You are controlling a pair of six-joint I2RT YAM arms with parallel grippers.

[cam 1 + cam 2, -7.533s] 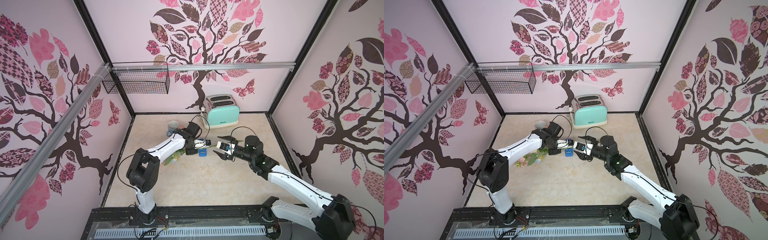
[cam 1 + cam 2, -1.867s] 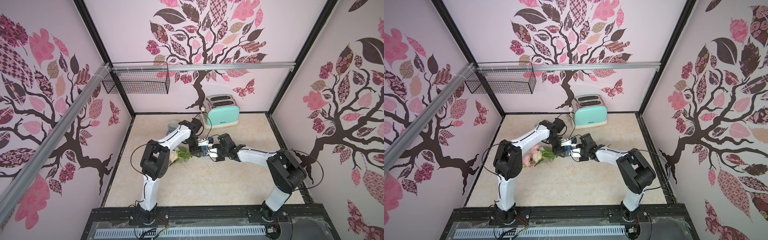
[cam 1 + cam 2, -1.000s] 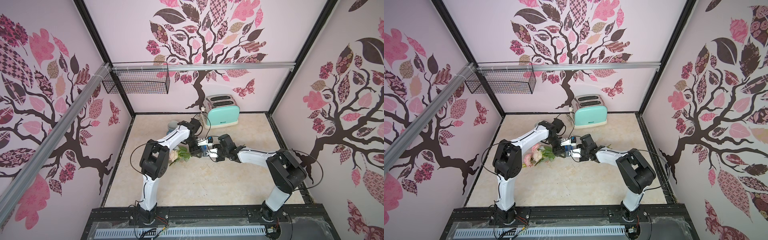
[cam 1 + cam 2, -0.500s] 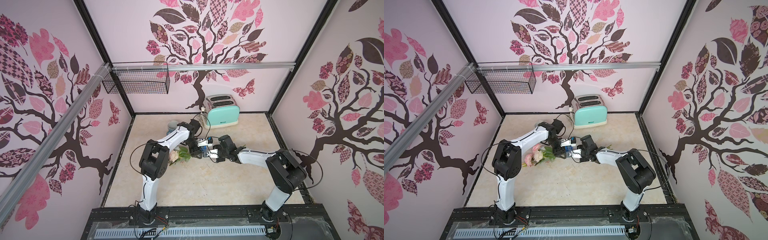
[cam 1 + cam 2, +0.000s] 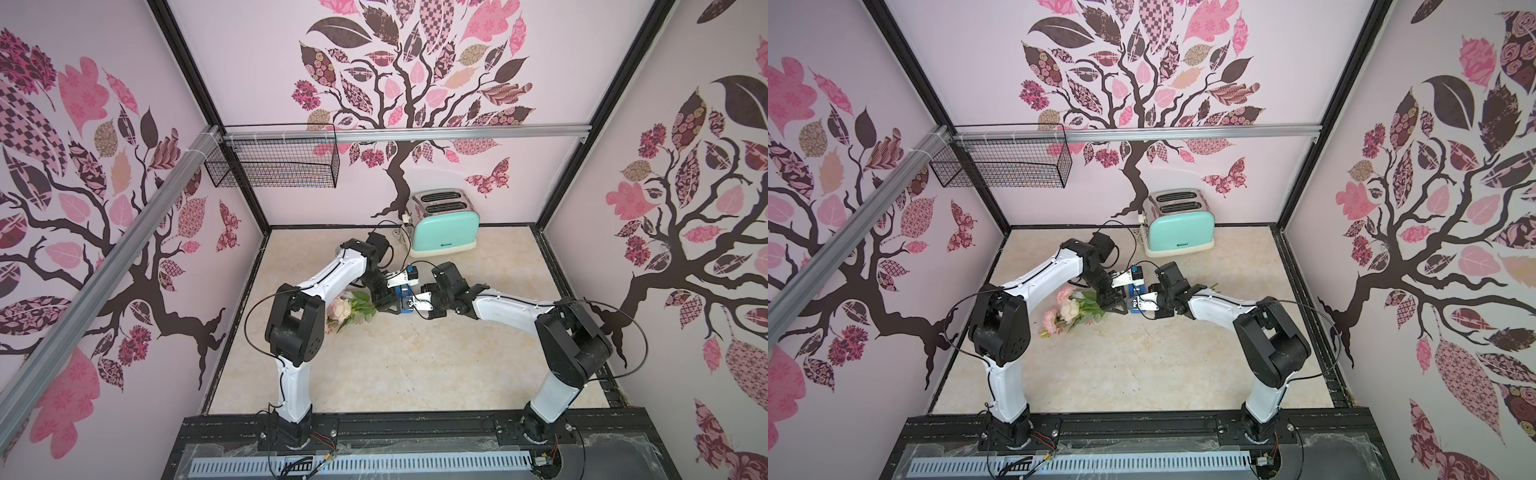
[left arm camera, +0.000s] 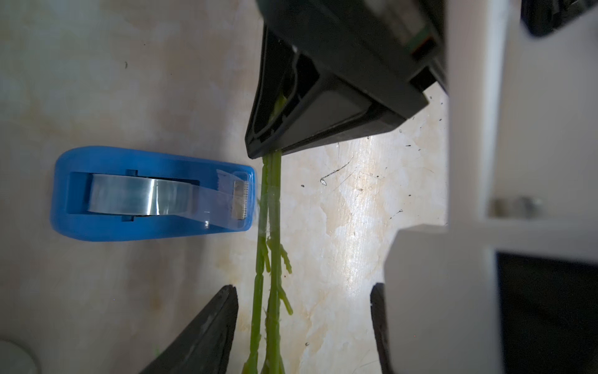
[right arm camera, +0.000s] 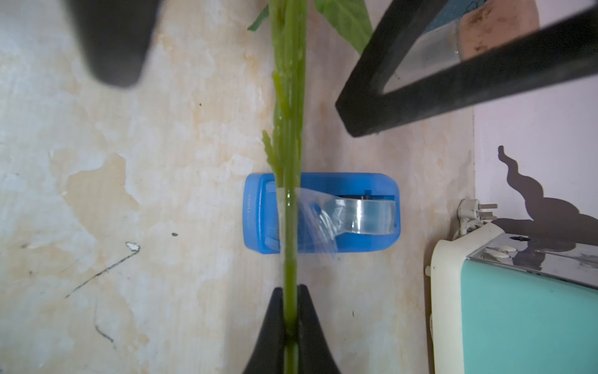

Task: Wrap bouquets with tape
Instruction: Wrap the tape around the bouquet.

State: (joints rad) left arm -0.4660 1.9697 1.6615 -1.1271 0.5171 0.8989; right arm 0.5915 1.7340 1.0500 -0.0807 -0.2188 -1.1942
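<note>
The bouquet lies on the table, its pink and cream blooms to the left and its green stems running right. My right gripper is shut on the stems. The blue tape dispenser sits right beside the stems. A clear strip of tape runs from the roll onto them. My left gripper is open, its fingers on either side of the stems and not touching them.
A mint toaster stands at the back wall, close behind the dispenser. A wire basket hangs on the back left rail. Part of a mug shows past the left finger.
Since several seconds ago my right arm has come in and shut on the stems by the dispenser. Over the last second my right arm has nearly stayed put, my left arm has moved a little to the left and the left jaws have widened a little.
</note>
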